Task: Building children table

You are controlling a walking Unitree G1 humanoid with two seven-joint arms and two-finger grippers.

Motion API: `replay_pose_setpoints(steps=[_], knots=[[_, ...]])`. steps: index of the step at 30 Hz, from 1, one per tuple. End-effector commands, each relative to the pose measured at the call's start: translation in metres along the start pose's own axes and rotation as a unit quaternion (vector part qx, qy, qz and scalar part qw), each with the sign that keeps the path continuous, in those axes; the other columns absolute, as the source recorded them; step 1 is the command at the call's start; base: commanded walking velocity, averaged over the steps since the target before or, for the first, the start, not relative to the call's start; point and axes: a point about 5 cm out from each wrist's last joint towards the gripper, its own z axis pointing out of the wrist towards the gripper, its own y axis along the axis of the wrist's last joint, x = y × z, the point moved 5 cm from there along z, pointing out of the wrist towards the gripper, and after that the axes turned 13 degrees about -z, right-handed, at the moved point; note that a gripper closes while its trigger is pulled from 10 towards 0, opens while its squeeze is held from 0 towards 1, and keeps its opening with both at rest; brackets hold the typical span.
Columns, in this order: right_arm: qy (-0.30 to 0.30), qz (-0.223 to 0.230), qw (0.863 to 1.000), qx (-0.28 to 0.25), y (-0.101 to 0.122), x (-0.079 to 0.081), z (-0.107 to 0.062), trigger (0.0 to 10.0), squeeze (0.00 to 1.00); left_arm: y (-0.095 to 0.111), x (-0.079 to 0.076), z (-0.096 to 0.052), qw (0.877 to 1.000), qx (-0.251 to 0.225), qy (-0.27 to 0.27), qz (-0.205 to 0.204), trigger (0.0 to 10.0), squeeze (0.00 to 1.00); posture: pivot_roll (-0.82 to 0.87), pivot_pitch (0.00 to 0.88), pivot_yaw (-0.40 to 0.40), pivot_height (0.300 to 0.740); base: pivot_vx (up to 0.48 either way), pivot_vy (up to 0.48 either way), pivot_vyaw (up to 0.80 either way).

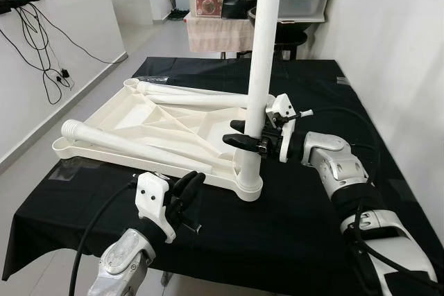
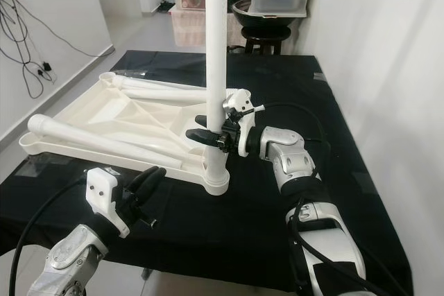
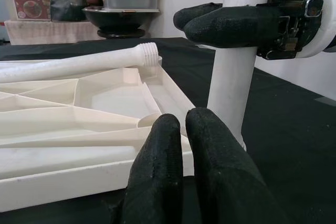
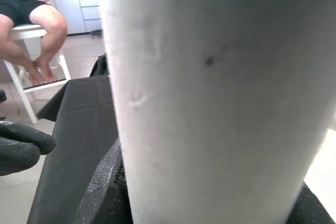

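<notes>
The right gripper (image 1: 251, 142) has its two black fingers (image 3: 231, 23) clamped around the lower part of the upright table leg (image 1: 262, 60), one finger passing across the front of the tube. The grip sits low on the leg, just above its foot, which probably gives the firmest control where the leg enters the corner socket (image 1: 248, 186) of the tabletop (image 1: 149, 126). The leg stands close to vertical in that socket. Whether it is fully seated cannot be told.

The left gripper (image 1: 186, 190) has its fingers pressed together and holds nothing. It hovers just beside the near edge of the tabletop, pointing toward the base of the upright leg, likely placed to steady the panel.

The tabletop lies upside down on the black cloth (image 1: 291, 227), ribbed underside facing up, so the sockets are accessible from above. Three loose legs (image 1: 132, 147) rest across the underside, one along the near edge and two along the far edge, probably awaiting fitting.

In the right wrist view, a person (image 4: 31, 19) sits on a white stool beyond the table.
</notes>
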Motion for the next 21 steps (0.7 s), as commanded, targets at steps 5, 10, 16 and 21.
replay_pose_setpoints(steps=[5,10,16,21], knots=[[-0.046,0.009,0.999,0.017,-0.013,-0.002,-0.002,0.0,0.00,-0.001,0.000,0.001,1.000,-0.002,0.000,-0.004,10.0,0.00,0.01,0.000,-0.020,0.740,0.000,0.000,0.00],[-0.244,0.065,0.964,0.083,-0.059,0.021,0.004,0.0,0.00,0.000,0.002,-0.001,1.000,-0.004,0.002,-0.002,10.0,0.00,0.00,0.000,-0.026,0.740,0.000,0.000,0.00],[-0.334,0.025,0.935,0.121,-0.063,0.030,0.010,0.0,0.00,-0.001,0.007,0.001,1.000,-0.003,0.003,-0.001,10.0,0.00,0.01,0.000,-0.028,0.740,0.000,0.000,0.00],[-0.329,0.021,0.936,0.121,-0.063,0.026,0.013,0.0,0.00,0.000,0.008,0.003,1.000,-0.006,0.004,-0.001,10.0,0.00,0.00,0.000,-0.019,0.740,0.000,0.000,0.00]])
